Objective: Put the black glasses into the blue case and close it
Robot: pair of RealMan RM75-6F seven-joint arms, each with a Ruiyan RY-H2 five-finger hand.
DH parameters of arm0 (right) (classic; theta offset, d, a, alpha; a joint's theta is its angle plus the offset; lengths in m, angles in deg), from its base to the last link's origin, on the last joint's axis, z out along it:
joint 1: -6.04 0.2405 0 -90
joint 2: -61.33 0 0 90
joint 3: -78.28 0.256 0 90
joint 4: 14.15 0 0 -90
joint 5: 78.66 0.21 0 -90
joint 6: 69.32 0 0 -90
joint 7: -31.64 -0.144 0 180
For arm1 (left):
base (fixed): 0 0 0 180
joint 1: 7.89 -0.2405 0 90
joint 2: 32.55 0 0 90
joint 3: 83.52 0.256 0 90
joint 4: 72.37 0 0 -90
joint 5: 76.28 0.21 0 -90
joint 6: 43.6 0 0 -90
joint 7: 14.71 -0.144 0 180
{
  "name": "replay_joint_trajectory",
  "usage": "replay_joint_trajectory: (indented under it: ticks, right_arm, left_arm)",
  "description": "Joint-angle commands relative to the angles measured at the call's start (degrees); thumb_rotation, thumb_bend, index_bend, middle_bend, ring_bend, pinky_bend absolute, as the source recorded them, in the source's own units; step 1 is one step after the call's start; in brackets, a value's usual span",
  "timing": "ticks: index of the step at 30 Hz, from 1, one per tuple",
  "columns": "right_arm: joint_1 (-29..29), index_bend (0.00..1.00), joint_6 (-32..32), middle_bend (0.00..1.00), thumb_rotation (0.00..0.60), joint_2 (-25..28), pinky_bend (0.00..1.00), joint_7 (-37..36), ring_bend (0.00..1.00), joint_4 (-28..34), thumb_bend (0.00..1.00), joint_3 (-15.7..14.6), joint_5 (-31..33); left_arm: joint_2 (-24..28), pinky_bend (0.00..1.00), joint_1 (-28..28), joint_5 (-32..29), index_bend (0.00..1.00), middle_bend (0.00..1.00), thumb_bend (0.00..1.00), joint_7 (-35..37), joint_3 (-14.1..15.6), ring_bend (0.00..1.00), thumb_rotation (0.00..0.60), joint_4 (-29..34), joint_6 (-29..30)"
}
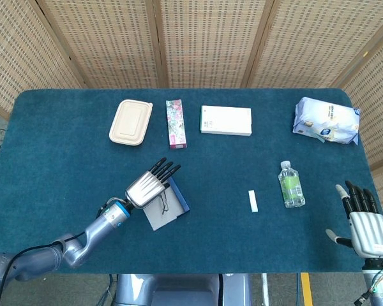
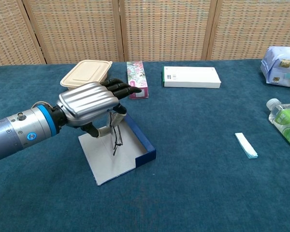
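Observation:
The blue case (image 2: pixel 142 142) lies open on the table, its grey inside (image 1: pixel 158 215) facing up. My left hand (image 2: pixel 89 100) hovers over it and pinches the black glasses (image 2: pixel 117 139), which hang down from under the palm, their lower end just above or touching the grey lining. In the head view the left hand (image 1: pixel 149 185) covers the case's upper part, and the black glasses (image 1: pixel 164 203) show as a thin dark frame beside the blue wall (image 1: pixel 179 197). My right hand (image 1: pixel 365 226) hovers above the table's front right corner, fingers spread, holding nothing.
Along the back stand a beige lunch box (image 1: pixel 131 121), a floral carton (image 1: pixel 175 123), a white flat box (image 1: pixel 226 120) and a white-blue packet (image 1: pixel 326 120). A green-labelled bottle (image 1: pixel 291 185) and a small white strip (image 1: pixel 253 200) lie to the right.

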Motion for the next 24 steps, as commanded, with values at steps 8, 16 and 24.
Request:
replay_joint_trajectory:
  ticks: [8, 16, 24]
  right_arm:
    - [0.03, 0.06, -0.10, 0.00, 0.600, 0.11, 0.00, -0.02, 0.00, 0.17, 0.00, -0.02, 0.07]
    - [0.07, 0.06, -0.30, 0.00, 0.600, 0.26, 0.00, -0.18, 0.00, 0.25, 0.00, -0.08, 0.15]
    - [0.07, 0.06, -0.28, 0.00, 0.600, 0.28, 0.00, -0.09, 0.00, 0.29, 0.00, -0.09, 0.16]
  left_arm:
    - [-1.78, 0.00, 0.85, -0.59, 0.68, 0.00, 0.48, -1.70, -0.18, 0.00, 0.600, -0.52, -1.36]
    - [-3.32, 0.00, 0.89, -1.55, 0.36, 0.00, 0.43, -3.91, -0.35, 0.00, 0.600, -1.34, -1.94]
    - [-2.86, 0.00, 0.77, -0.32, 0.01, 0.00, 0.37, -1.74, 0.24, 0.00, 0.600, -1.54, 0.00]
